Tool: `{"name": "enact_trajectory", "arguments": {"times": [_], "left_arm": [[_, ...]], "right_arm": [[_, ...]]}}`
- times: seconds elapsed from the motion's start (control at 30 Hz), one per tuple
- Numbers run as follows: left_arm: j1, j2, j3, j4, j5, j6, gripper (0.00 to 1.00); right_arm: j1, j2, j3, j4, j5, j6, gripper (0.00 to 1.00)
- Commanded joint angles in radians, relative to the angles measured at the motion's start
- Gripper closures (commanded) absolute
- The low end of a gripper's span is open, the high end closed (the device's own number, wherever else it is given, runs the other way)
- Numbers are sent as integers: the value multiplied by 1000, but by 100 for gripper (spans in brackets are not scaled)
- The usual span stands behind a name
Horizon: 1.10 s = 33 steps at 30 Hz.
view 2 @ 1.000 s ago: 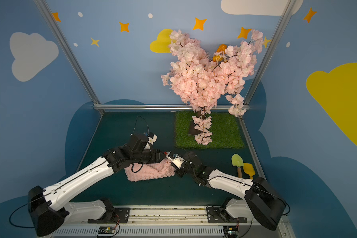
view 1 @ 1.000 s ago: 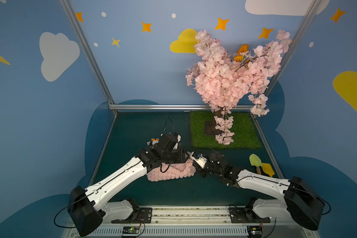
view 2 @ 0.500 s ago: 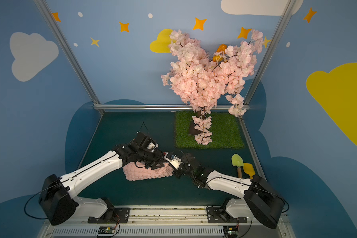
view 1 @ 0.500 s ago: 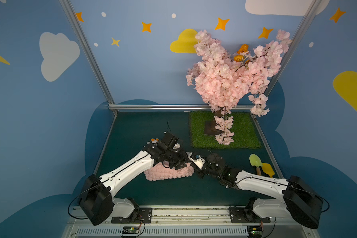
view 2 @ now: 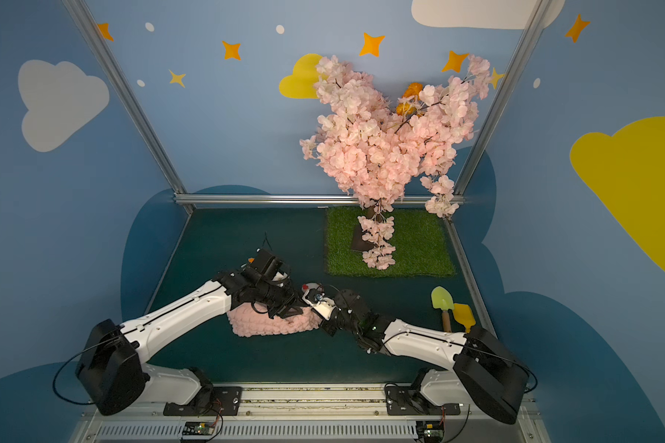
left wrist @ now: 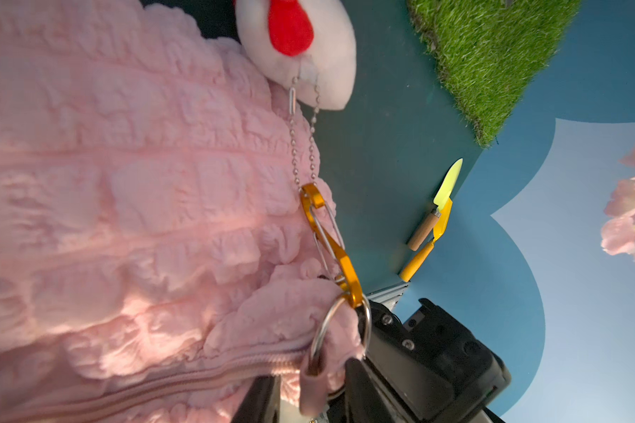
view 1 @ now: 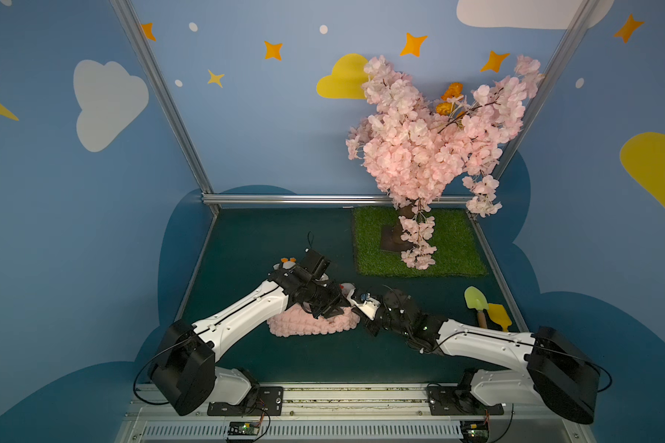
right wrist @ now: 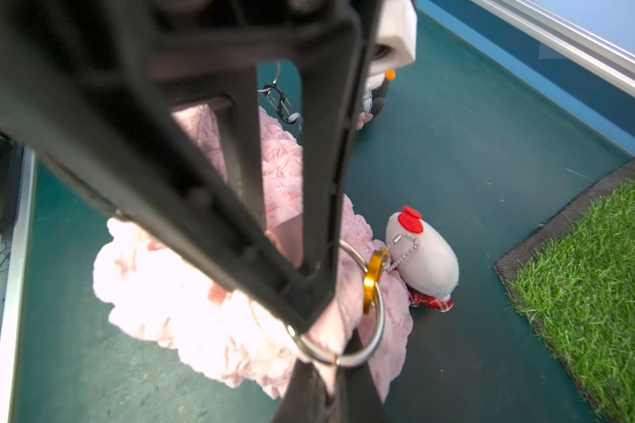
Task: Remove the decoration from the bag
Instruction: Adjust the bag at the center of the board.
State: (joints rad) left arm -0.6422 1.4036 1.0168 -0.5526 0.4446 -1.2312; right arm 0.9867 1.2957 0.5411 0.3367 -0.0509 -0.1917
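Pink bag (view 1: 308,326) lies flat on green table (view 1: 254,237), front centre; both arms meet at its R end. Decoration is a white plush (left wrist: 330,55) w/ red patch, on table just beside bag's corner. Its ball chain (left wrist: 311,146) runs to gold carabiner (left wrist: 332,241), which is clipped thru steel ring (left wrist: 321,329) on bag's pink tab.

R gripper (right wrist: 330,392) is closed, pinching that tab just below ring. L gripper (left wrist: 305,392): jaws partly apart either side of tab; grip or not, cannot tell.

Obstructions: L gripper's black frame blocks most of bag in R wrist view. In both top views L wrist covers bag's top and the clip.

2nd plush (right wrist: 380,91) lies at bag's far end. Well apart: grass mat (view 1: 453,249), blossom tree (view 1: 419,145), 2 toy shovels (view 1: 475,301) by R edge.
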Motion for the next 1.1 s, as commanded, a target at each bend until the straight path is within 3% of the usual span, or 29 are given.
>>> {"name": "enact_trajectory", "arguments": {"times": [0.0,0.3,0.6,0.67,0.73,1.07], "left_arm": [[17,16,-14,-27,-37,11,67],[47,24,-59,-10,-9,30,82],[48,47,-85,31,46,32,80],[48,53,-77,40,54,40,93],[49,56,-71,39,61,50,97],[97,-17,-67,38,38,120,98]], "right_arm": [[25,2,-10,41,9,-17,100],[71,12,-12,34,37,-46,100],[96,18,-12,19,57,-69,100],[100,23,-5,14,57,-71,100],[102,25,-4,13,57,-68,100],[102,30,2,-13,61,-56,100]]}}
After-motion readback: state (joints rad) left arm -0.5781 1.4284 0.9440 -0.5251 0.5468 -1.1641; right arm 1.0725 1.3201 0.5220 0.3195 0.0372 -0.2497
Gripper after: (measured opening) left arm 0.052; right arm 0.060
